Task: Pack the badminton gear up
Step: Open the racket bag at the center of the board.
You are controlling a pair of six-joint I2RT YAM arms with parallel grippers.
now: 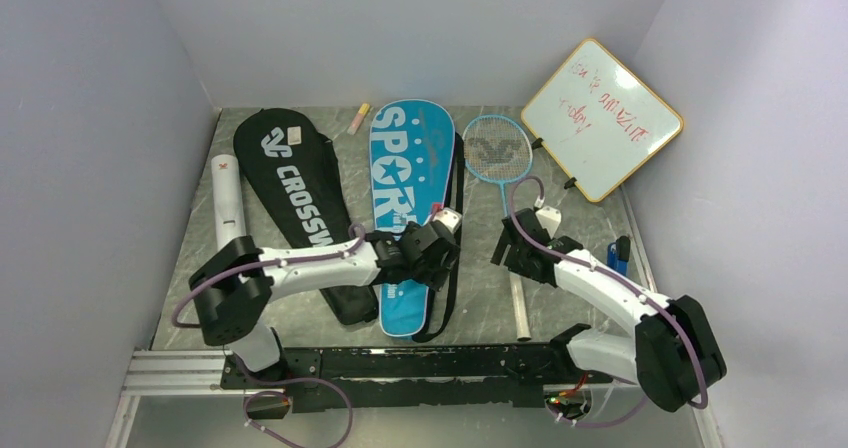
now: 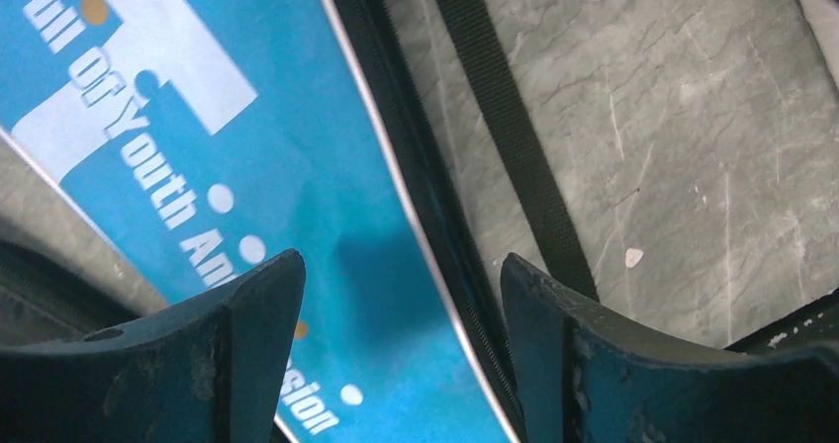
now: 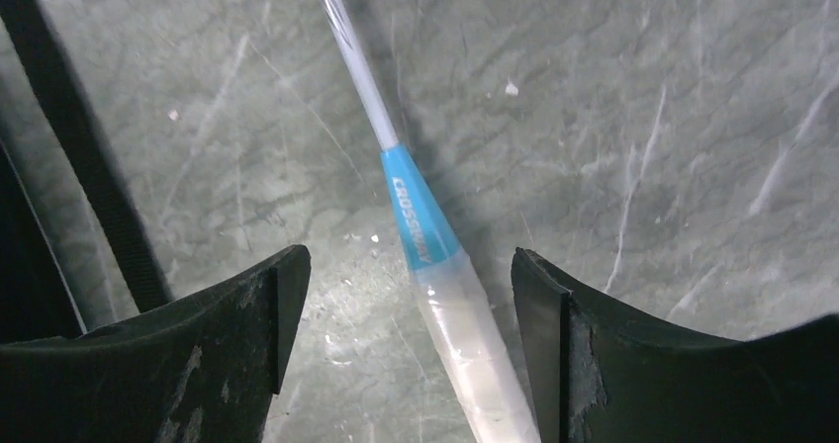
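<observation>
The blue "SPORT" racket cover [image 1: 405,163] lies flat in the middle of the table, and my left gripper [image 1: 437,256] hovers over its right edge. In the left wrist view that gripper [image 2: 401,265] is open, with the blue cover [image 2: 247,166] and its black zip edge below the gap. The light-blue racket [image 1: 497,150] lies to the right, its white handle [image 3: 465,314] on the table between the fingers of my open right gripper [image 3: 408,255], untouched. A black "CROSSWAY" cover [image 1: 290,183] and a white tube [image 1: 227,198] lie at the left.
A wood-framed whiteboard [image 1: 602,118] leans in the back right corner. A small pink-yellow marker [image 1: 358,118] lies at the back between the covers. The blue cover's black strap [image 2: 505,127] runs over the table beside it. A blue object [image 1: 618,256] sits by the right wall.
</observation>
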